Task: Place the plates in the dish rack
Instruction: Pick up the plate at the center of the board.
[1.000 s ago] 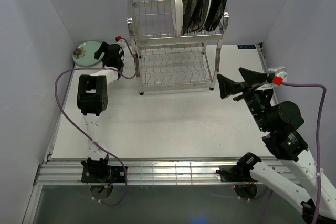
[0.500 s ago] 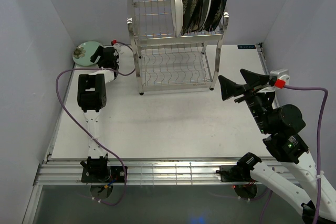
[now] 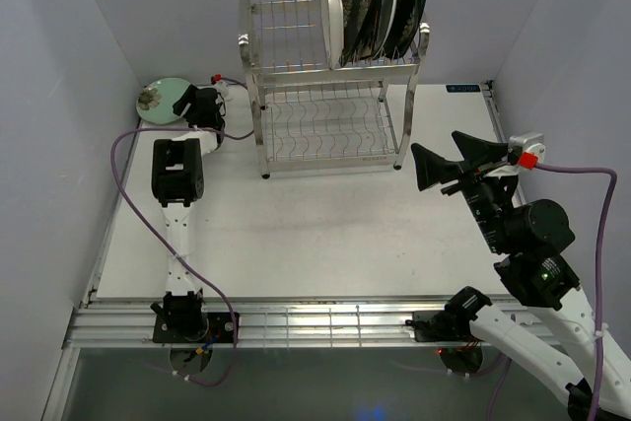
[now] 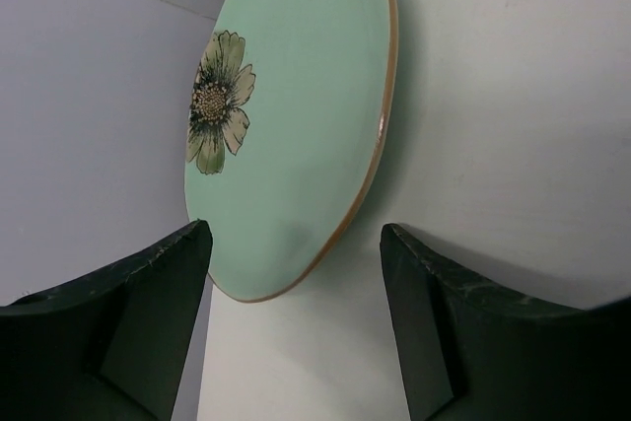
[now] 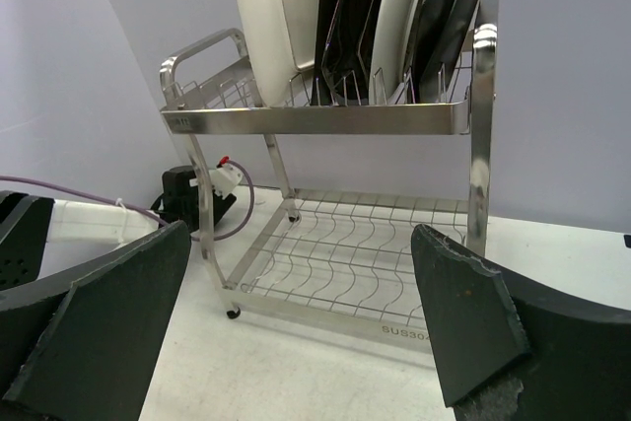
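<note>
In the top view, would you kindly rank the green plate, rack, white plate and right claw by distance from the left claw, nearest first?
1. The green plate, beside the left claw, far-left corner.
2. The rack, to its right, at the back.
3. The white plate, in the rack's top tier.
4. The right claw, far across on the right.

Top camera high, looks down on whole scene; left wrist close on pale green plate [image 4: 286,125], upper centre; right wrist low, faces dish rack [image 5: 335,115]; top shares both.

Black-and-white arms [image 3: 177,173], purple cables [image 3: 577,171] (red connector tips [image 3: 528,158])
</note>
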Motion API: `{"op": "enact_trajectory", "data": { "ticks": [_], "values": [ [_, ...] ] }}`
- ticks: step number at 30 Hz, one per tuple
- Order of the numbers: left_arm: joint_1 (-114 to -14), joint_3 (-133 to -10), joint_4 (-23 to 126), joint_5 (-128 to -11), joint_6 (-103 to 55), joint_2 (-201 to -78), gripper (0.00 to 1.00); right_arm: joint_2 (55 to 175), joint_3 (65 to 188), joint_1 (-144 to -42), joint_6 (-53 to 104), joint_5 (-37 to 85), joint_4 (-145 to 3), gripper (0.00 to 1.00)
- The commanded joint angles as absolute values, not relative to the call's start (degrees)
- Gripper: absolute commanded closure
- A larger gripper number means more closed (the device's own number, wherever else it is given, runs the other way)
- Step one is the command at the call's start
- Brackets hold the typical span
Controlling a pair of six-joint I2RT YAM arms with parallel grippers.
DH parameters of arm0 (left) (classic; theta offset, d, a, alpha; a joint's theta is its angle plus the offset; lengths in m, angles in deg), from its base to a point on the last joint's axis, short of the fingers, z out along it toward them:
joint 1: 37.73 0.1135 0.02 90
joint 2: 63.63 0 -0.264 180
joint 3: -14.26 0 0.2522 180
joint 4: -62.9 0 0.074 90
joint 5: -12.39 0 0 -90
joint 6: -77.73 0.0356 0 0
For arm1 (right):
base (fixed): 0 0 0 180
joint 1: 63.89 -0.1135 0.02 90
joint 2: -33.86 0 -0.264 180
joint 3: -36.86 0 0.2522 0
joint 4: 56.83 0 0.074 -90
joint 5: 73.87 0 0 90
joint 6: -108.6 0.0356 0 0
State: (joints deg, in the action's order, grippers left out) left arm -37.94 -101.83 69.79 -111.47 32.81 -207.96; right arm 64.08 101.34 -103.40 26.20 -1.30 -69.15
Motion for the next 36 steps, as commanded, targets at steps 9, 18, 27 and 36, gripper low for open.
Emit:
{"op": "enact_trajectory", "data": {
  "ticks": [9, 18, 27, 36],
  "values": [
    [-33.8, -104.6, 69.5, -109.2, 31.4, -210.8, 0.46, 63.8, 100.6, -103.4, 26.9, -2.1, -65.8, 0.02],
    [-33.5, -102.5, 69.6, -107.2, 29.4, -209.0, 0.69, 63.6, 100.3, -103.4, 26.8, -2.3, -65.5, 0.02],
    [-33.9, -101.9, 69.6, -108.7, 25.5, -205.0, 1.0, 63.0, 100.1, -103.5, 26.9, -2.1, -65.4, 0.02],
    [-36.6, -98.8, 69.3, -110.3, 20.7, -197.6, 1.0, 62.7, 100.3, -103.5, 27.2, -1.3, -65.4, 0.02]
  ]
}}
